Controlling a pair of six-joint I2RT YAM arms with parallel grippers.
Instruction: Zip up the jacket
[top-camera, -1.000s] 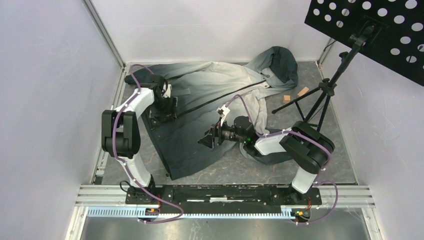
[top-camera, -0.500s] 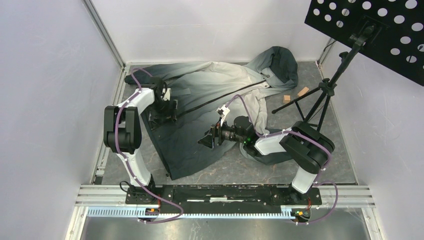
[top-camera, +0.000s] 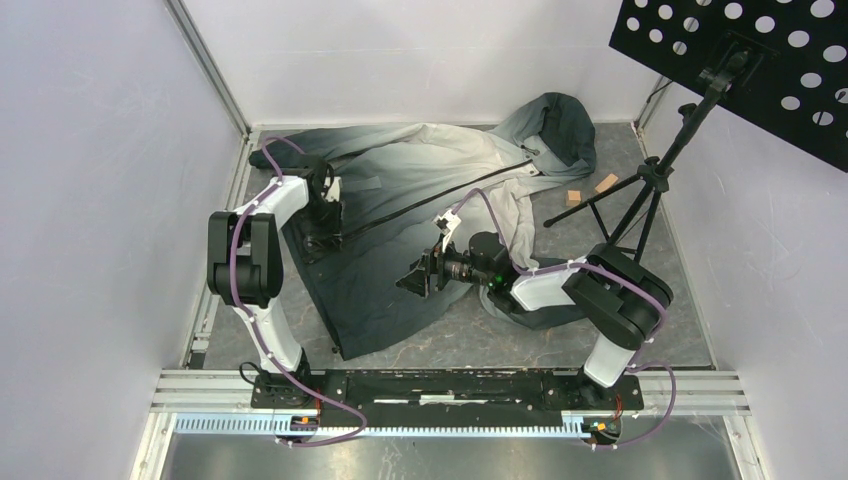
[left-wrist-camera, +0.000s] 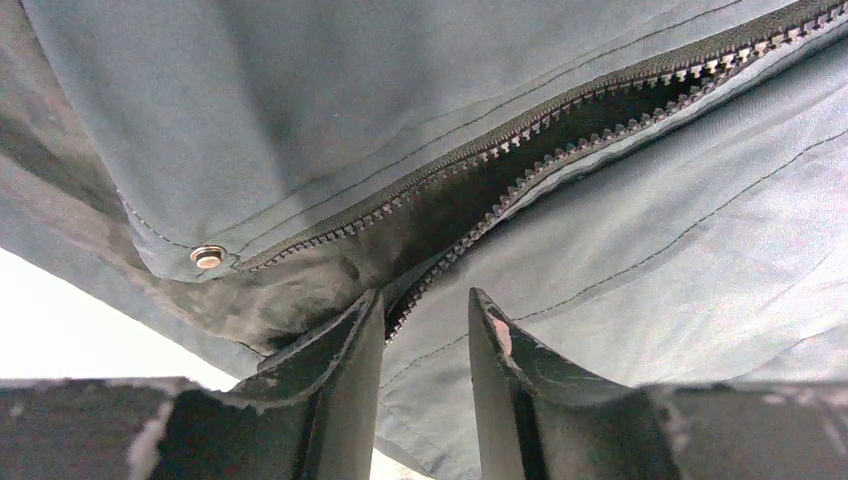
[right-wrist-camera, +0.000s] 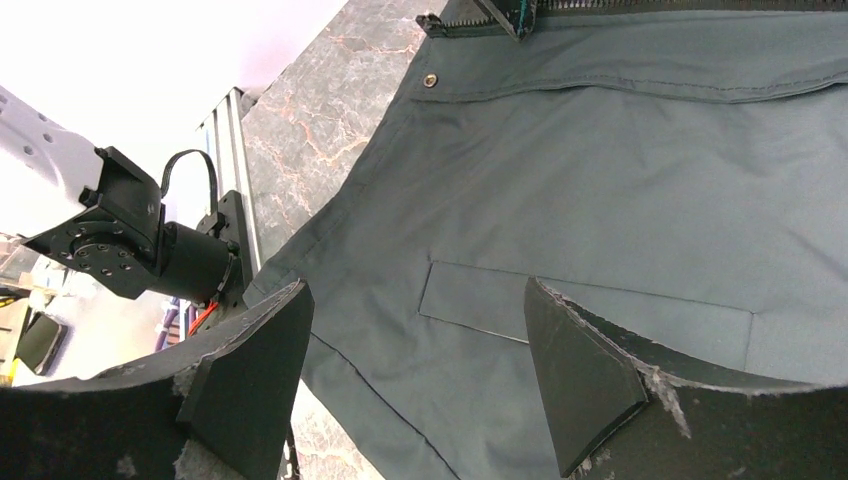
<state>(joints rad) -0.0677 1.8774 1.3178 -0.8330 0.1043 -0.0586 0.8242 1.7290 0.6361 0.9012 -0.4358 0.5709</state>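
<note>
left gripper (left-wrist-camera: 424, 302) jaws part-open, straddling the unjoined bottom end of the zipper (left-wrist-camera: 520, 165), nothing pinched; likely lining up a grab. right gripper (right-wrist-camera: 415, 290) wide open, empty, jacket (right-wrist-camera: 600, 170) flat right beneath it, probably to pin fabric.

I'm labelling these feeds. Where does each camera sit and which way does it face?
Top: above and behind the robot, looking down at the table and jacket; the left arm and right arm show whole.
Left wrist: on the left arm, facing the open zipper up close; the left gripper shows.
Right wrist: on the right arm, facing dark jacket fabric; the right gripper and part of the left arm show.
Shared: both wrist views catch the zipper's bottom end.
</note>
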